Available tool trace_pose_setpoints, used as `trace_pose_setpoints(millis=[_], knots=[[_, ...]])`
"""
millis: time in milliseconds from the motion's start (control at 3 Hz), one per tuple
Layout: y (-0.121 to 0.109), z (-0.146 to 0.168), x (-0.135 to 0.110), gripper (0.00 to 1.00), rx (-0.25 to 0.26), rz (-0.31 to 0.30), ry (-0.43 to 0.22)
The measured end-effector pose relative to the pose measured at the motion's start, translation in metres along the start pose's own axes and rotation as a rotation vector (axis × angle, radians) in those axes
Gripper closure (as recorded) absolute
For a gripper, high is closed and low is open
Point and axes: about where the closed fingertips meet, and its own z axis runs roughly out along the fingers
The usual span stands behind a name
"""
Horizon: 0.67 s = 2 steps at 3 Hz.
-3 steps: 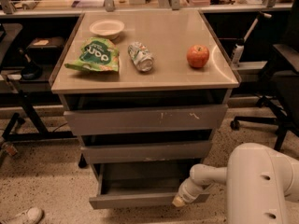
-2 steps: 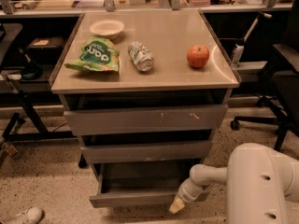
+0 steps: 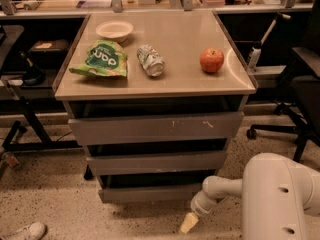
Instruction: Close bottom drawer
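The bottom drawer (image 3: 150, 192) is the lowest of three grey drawers in the cabinet. Its plain flat front sits nearly in line with the middle drawer front (image 3: 155, 162), with only a dark gap above it. My gripper (image 3: 189, 223) is low near the floor, just left of and below the bottom drawer's front right corner, on the end of my white arm (image 3: 220, 189). It appears apart from the drawer front.
On the cabinet top (image 3: 175, 79) lie a white bowl (image 3: 114, 30), a green chip bag (image 3: 101, 59), a crushed can (image 3: 150, 60) and a red apple (image 3: 212, 60). An office chair (image 3: 295, 89) stands at the right. A shoe (image 3: 25, 232) lies at lower left on speckled floor.
The bottom drawer has slid in from clearly pulled out to nearly flush. My gripper has come off the drawer front.
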Motion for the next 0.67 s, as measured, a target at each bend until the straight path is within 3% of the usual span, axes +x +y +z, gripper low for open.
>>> trace_pose_setpoints(millis=[667], knots=[[0.0000, 0.0000, 0.0000, 0.43, 0.000, 0.000, 0.000]])
